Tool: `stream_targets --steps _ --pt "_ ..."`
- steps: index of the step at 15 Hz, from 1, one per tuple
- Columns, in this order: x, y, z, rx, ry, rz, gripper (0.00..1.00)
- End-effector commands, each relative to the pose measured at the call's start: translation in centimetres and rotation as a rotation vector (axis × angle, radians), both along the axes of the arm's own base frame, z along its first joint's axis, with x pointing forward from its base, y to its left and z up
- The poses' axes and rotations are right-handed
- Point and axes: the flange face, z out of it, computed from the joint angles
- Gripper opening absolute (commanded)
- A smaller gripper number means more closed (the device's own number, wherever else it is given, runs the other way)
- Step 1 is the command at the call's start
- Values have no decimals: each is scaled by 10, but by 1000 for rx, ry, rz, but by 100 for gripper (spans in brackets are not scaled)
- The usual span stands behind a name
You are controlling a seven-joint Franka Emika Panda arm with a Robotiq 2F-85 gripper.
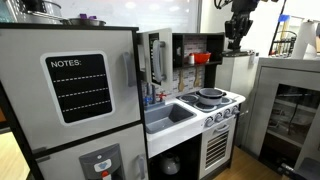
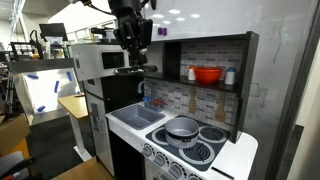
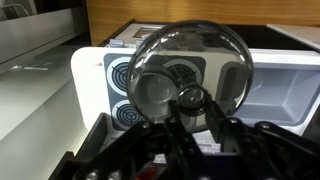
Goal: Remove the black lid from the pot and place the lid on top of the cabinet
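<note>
— Where's the lid right now?

— I have it up in the air. In an exterior view the gripper (image 2: 132, 58) hangs high over the toy kitchen. The lid (image 2: 130, 70) lies flat just under it, above the sink (image 2: 138, 117) and left of the shelf (image 2: 215, 88) that carries the red bowl (image 2: 208, 74).

— And the jaws?

— Clenched on the lid. In the wrist view my fingers (image 3: 163, 128) flank the knob (image 3: 190, 97) at the middle of the dome. I can see down through the glass onto the burners (image 3: 130, 75).

— The pot?

— The pot (image 2: 183, 127) sits uncovered on the stove (image 2: 205, 150), well below the lid and to its right.

— Anything from the other angle?

— In an exterior view the gripper (image 1: 238, 35) is high at the far right, above the stove top. The lid is too small there for me to make out.
</note>
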Motion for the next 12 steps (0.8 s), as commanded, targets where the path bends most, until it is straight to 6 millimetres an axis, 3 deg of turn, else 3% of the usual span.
stream_targets --steps 1,12 --pt "0 9 18 -29 -4 28 8" --pt "47 37 78 -74 -76 54 8"
